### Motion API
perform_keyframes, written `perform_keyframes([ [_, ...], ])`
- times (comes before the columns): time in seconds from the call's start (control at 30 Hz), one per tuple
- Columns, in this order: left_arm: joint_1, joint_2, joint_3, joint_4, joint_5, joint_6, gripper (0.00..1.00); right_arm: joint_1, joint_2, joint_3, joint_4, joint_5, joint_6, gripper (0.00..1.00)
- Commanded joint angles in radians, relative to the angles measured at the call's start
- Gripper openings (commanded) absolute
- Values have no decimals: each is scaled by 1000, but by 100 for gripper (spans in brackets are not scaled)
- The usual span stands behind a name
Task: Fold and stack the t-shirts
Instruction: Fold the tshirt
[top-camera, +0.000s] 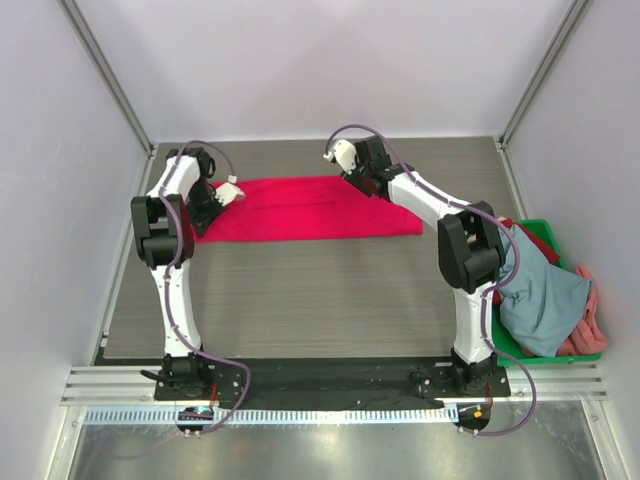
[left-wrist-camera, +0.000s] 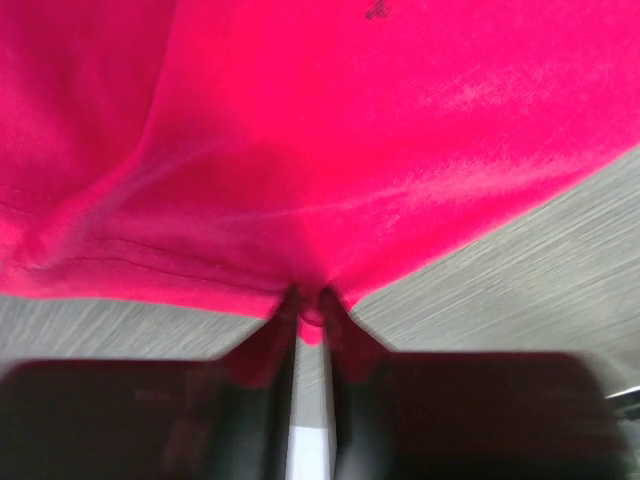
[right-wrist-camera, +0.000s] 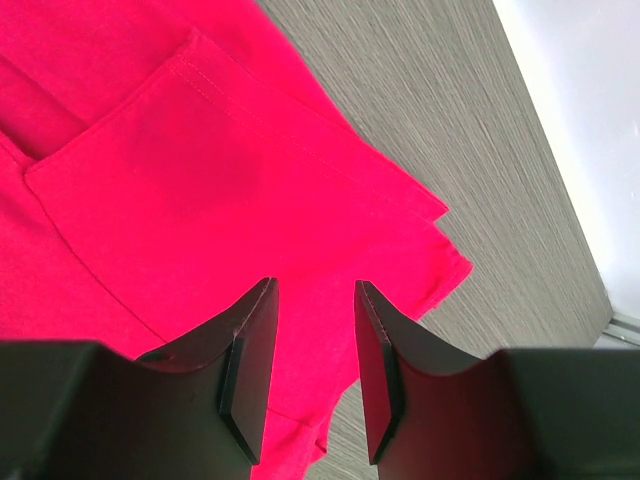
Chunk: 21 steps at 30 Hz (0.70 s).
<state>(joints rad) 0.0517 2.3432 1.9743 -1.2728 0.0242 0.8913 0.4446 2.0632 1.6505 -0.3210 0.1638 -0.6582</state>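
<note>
Top external view is showing a grey, wood-grained worktop (top-camera: 320, 300) sitting inside a booth of plain white walls (top-camera: 320, 60), with slanting metal posts (top-camera: 105, 65) framing the back corners and a metal rail (top-camera: 320, 385) running along the near edge. A crimson shirt (top-camera: 310, 208) is lying flat as a long band across the far half of the worktop, nearer the left edge than the right.

At the band's left end, the left fingers (left-wrist-camera: 275, 345) are clenching on the shirt's hem, which is bunching up between their tips. The right fingers (right-wrist-camera: 250, 340) are hanging released and apart above the shirt's far right corner, with nothing between them; layered cloth edges and a stitched seam are showing below.

A green crate (top-camera: 530, 355) is sitting at the right edge. A grey-blue shirt (top-camera: 545, 290) is piling up in it and spilling over the rim, a pink shirt (top-camera: 590, 320) is bunching on its right side, and a dark red shirt (top-camera: 525, 235) is peeking out at its far end.
</note>
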Motion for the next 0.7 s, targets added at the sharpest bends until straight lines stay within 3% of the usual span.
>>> perform_keyframes([
  [0.0, -1, -4, -5, -19, -4, -12, 7, -17, -64, 9, 22, 28, 12, 42],
  [0.1, -1, -50, -60, -14, 6, -41, 0, -41, -66, 6, 16, 36, 38, 42],
  [0.33, -10, -220, -288, 0, 19, -101, 0, -113, -46, 23, -49, -21, 106, 40],
  [0.5, -44, -330, -417, -79, 25, -121, 0, -153, -17, 54, -130, -59, 103, 39],
  [0.67, -194, -462, -574, -143, 20, -137, 0, -161, 18, 31, -141, -98, 91, 38],
])
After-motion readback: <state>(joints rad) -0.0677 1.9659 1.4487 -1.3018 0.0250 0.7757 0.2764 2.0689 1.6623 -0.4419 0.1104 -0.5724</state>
